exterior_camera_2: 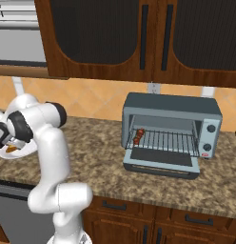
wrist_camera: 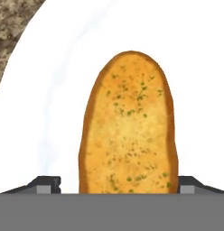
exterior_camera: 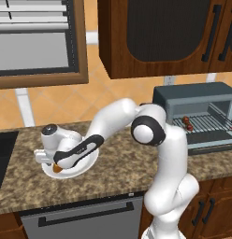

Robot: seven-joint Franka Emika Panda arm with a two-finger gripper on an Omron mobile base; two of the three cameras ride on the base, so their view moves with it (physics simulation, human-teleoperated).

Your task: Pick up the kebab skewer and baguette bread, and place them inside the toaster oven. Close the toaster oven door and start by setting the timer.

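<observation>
Tool (wrist_camera: 112, 182) wide, straddling baguette bread (wrist_camera: 128, 126) on plate (wrist_camera: 50, 90), loaf's long axis running straight ahead between fingertips (wrist_camera: 46, 184).

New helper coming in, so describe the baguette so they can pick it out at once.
Start at the toaster oven on the granite counter, then look far left to the white plate under the gripper. The baguette lies on it between the fingertips: a golden-orange oval flecked with green herbs, the plate's one item.

the speckled stone bench (exterior_camera: 118, 168) carries a white plate (exterior_camera: 85, 169) toward its left and the toaster oven (exterior_camera_2: 171, 133) at its right, well apart.
</observation>
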